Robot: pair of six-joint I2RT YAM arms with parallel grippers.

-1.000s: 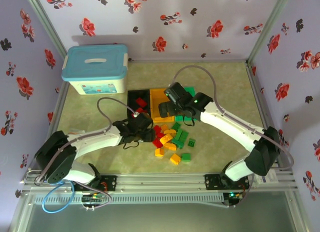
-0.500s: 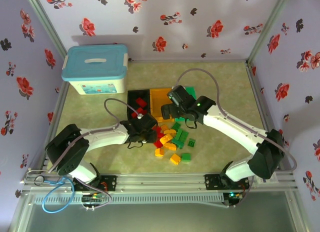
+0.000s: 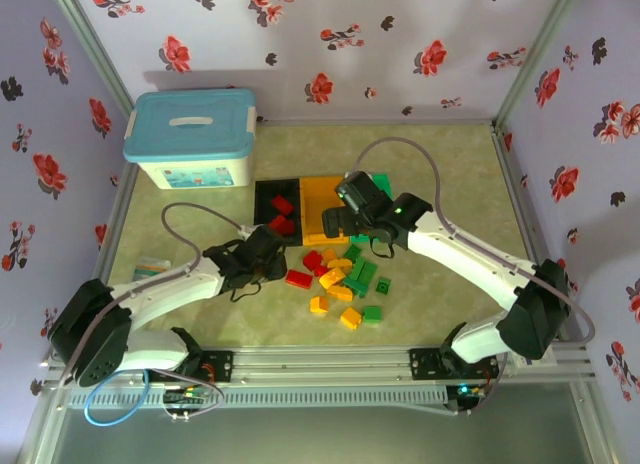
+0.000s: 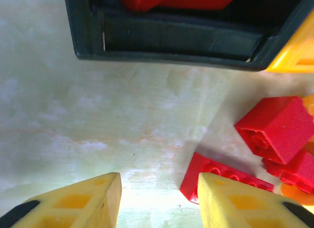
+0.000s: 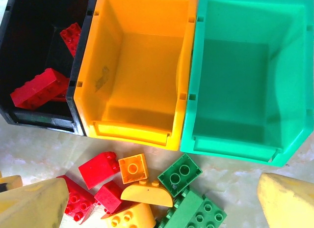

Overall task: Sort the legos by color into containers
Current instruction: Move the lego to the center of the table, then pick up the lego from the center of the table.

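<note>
Left fingers [image 4: 88,198], spread and empty, should straddle the flat red brick [image 4: 216,175] squarely before pinching for the black bin [image 4: 171,41]; right fingers [image 5: 34,203] spread, empty.

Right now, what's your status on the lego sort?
Left gripper open, empty, loose red brick beside its finger. Right gripper open above loose legos. Black bin holds red bricks; orange bin, green bin empty.

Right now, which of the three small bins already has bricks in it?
The black bin, leftmost in the row: it holds red bricks, while the orange bin and the green bin beside it are bare inside.
</note>
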